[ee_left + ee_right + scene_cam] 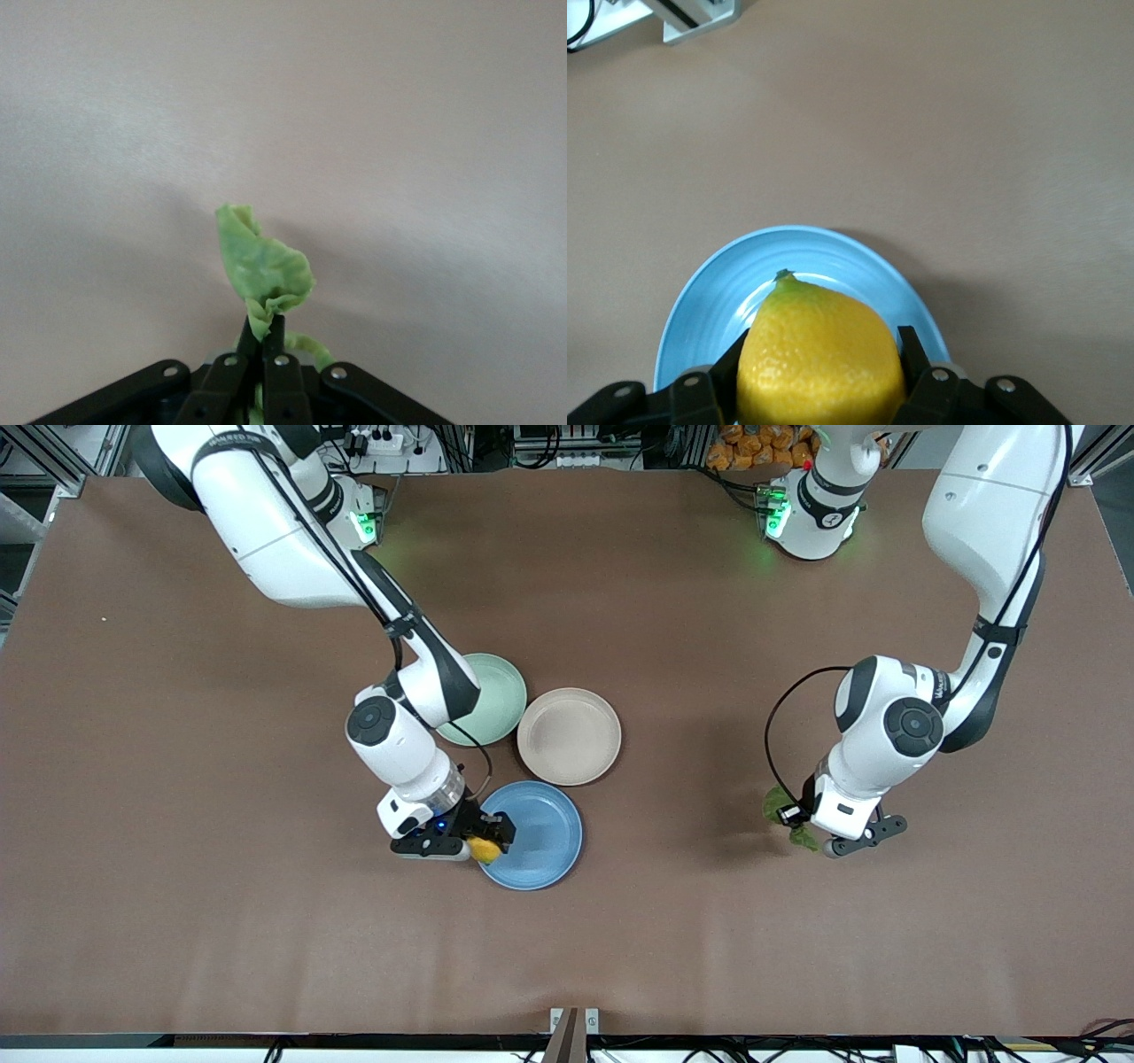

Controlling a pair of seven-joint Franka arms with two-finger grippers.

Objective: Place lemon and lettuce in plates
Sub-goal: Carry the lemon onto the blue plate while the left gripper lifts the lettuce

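Right pincer pinches lemon over blue plate; left pincer pinches lettuce

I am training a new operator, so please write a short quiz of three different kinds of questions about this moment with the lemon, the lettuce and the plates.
1. True or false: the right gripper holds the lemon over the edge of the light blue plate.
2. Multiple choice: what does the left gripper grip? A) the lemon B) the lettuce C) a plate D) nothing
3. Short answer: which plate lies nearest to the front camera, the light blue plate, the beige-pink plate or the mint green plate?

Key
1. True.
2. B; the fingers are shut on the leaf, over the bare table toward the left arm's end.
3. The light blue plate.
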